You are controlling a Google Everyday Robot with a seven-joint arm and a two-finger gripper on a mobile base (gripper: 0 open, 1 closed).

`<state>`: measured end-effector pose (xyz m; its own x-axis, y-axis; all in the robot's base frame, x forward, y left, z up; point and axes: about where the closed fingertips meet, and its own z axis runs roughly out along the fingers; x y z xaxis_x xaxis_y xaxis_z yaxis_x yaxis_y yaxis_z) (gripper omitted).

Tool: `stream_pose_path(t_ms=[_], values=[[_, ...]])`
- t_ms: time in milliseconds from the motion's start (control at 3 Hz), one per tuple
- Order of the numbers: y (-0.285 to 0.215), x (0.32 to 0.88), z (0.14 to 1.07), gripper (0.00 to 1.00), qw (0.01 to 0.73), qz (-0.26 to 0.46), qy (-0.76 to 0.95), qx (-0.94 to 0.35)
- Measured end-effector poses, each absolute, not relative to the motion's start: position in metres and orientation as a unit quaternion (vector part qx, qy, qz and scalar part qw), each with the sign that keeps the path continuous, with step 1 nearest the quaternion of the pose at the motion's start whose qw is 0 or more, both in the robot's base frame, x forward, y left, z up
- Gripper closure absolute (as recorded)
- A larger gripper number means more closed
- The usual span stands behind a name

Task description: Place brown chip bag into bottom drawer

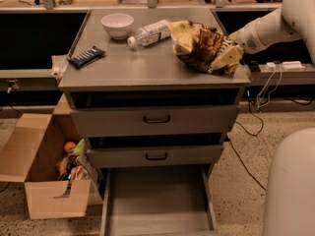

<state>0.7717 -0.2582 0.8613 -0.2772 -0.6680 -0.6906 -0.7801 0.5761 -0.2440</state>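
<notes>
The brown chip bag lies crumpled on the right of the grey cabinet top, with its tan-yellow end toward the bottle. My gripper comes in from the right on the white arm. It sits at the bag's right end, touching it, near the cabinet's right edge. The bottom drawer is pulled out at floor level and its flat grey tray holds nothing.
A white bowl, a lying water bottle and a dark blue candy bar share the cabinet top. The two upper drawers are slightly ajar. An open cardboard box of items stands at left. Cables hang at right.
</notes>
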Motion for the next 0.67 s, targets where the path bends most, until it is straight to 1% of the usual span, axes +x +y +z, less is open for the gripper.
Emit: stream_pose_path(t_ms=[333,667], values=[[-0.2732,0.7769,0.8462,0.41,0.393,0.070,0.797,-0.452],[-0.2764,0.7780,0.8483,0.65,0.396,0.068,0.796,-0.453]])
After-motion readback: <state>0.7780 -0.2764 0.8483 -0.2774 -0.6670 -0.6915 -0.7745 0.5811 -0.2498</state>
